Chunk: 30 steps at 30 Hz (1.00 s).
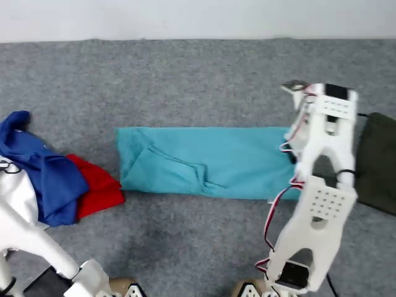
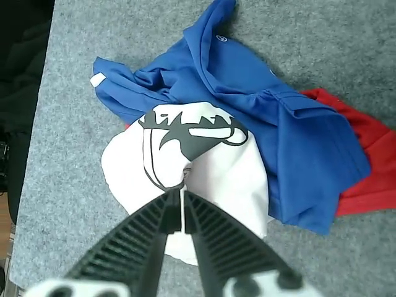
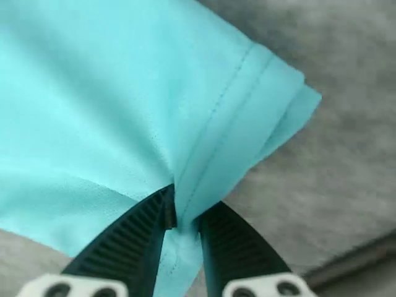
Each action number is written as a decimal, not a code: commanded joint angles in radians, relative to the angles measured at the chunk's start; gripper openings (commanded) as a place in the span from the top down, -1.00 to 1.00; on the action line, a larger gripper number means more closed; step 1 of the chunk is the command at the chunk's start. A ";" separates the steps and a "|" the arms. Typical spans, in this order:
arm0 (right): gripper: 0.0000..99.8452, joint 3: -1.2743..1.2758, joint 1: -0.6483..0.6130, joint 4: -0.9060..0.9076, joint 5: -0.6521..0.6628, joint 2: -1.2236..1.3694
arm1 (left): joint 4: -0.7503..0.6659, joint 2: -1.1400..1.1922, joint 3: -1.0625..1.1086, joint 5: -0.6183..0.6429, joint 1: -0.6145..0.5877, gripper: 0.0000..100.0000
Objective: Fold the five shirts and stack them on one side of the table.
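You are getting soft, even light from overhead across the grey table (image 1: 185, 80), so the teal shirt (image 1: 204, 162) is throwing only a thin shadow along its near edge and the right arm (image 1: 322, 204) is reading bright without glare. In the left wrist view the white shirt (image 2: 229, 179) is running close to washed out, while the strip past the table's edge (image 2: 21, 74) is sinking into dark. The left gripper (image 2: 181, 195) and right gripper (image 3: 187, 207) are blurring at their bases, nearest the lenses.

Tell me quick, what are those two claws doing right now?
Left gripper: closed, tips at the white printed shirt; grip cannot be told.
Right gripper: closed, pinching the folded teal fabric shirt by its hem.
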 commanded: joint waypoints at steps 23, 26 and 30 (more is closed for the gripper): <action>0.98 -0.014 -0.507 0.128 0.037 -0.526 | 0.021 -0.037 -0.001 -0.003 0.003 0.97; 0.98 -0.014 -0.630 0.125 0.006 -0.526 | 0.021 -0.037 0.001 -0.003 0.006 0.97; 0.98 -0.018 -0.762 0.107 -0.003 -0.481 | 0.020 -0.037 0.001 -0.003 0.008 0.97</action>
